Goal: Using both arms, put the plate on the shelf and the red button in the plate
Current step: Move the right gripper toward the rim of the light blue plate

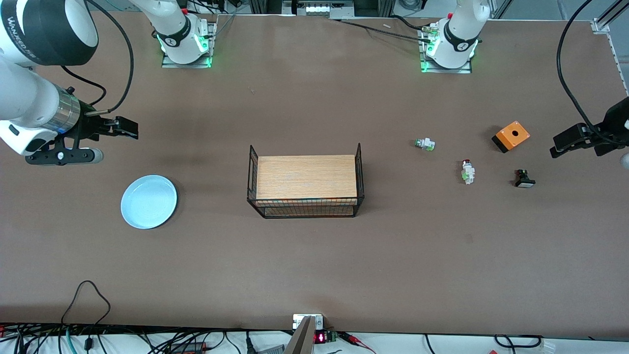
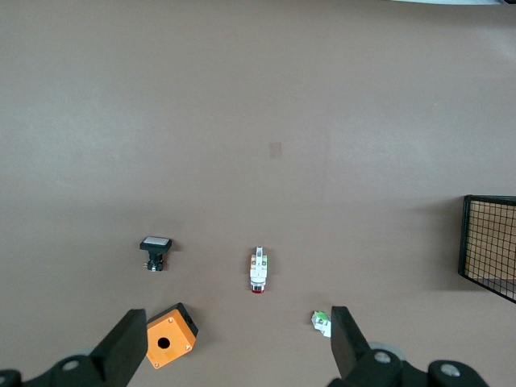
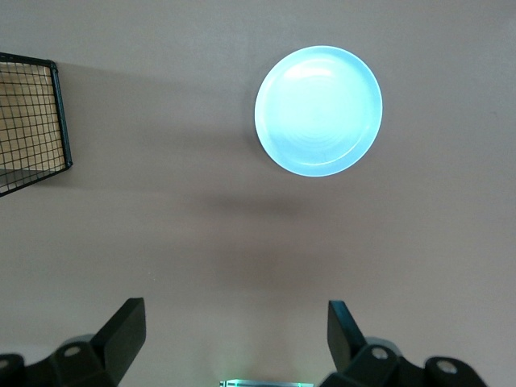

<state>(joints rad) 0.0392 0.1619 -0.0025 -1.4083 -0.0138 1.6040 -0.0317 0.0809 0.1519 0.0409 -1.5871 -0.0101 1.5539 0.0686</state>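
Observation:
The pale blue plate (image 1: 149, 201) lies flat on the table at the right arm's end; it also shows in the right wrist view (image 3: 318, 110). My right gripper (image 1: 123, 129) hangs open and empty over bare table between the plate and the right arm's base, its jaws wide apart (image 3: 234, 330). The red button (image 1: 467, 172), white with a red cap, lies on its side toward the left arm's end and shows in the left wrist view (image 2: 258, 270). My left gripper (image 1: 570, 140) hangs open and empty over the table beside the orange box, apart from the button (image 2: 238, 343).
A wire rack with a wooden top (image 1: 305, 183) stands mid-table. Near the red button lie an orange box with a hole (image 1: 511, 136), a black switch with a white cap (image 1: 524, 179) and a white part with a green end (image 1: 425, 144).

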